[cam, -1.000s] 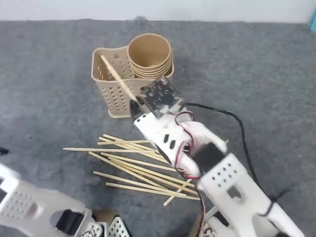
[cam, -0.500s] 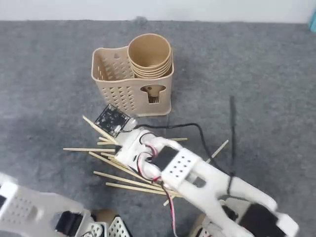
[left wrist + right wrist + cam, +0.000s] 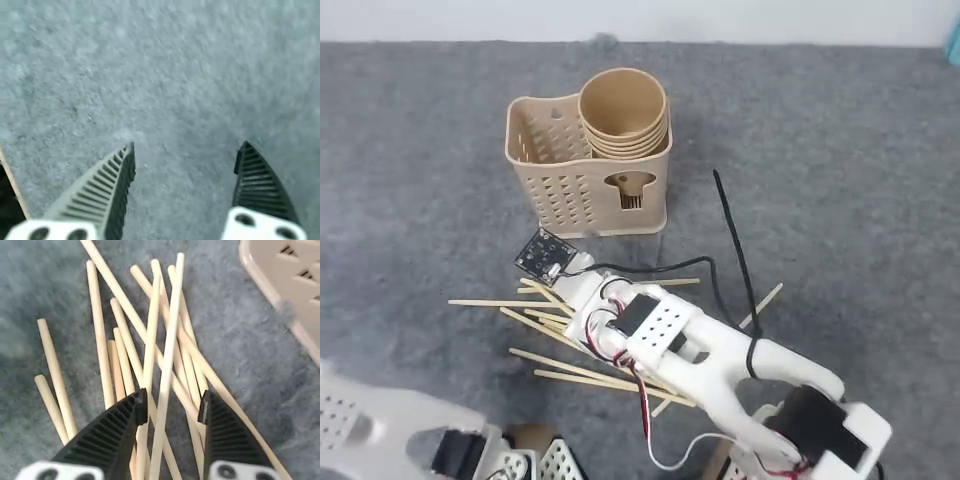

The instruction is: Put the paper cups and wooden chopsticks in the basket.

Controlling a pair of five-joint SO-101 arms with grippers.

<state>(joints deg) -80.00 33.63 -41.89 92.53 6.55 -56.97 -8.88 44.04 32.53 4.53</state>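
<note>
Moved: right gripper [image 3: 172, 407] dropped from basket [image 3: 570, 190] to chopsticks [image 3: 480, 302], centre-left.
Right fingers [image 3: 120, 425]: narrowly parted astride sticks.
Left gripper [image 3: 182, 155]: fingers wide, over carpet [image 3: 175, 60].
Paper cups [image 3: 623, 100]: stacked in basket, upper centre.

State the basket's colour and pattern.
Beige basket, perforated with rows of small holes; clearest in the high view.

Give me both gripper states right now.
Left gripper: open, empty, over grey carpet.
Right gripper: open, a few chopsticks lying between its fingers, not clamped.
</note>
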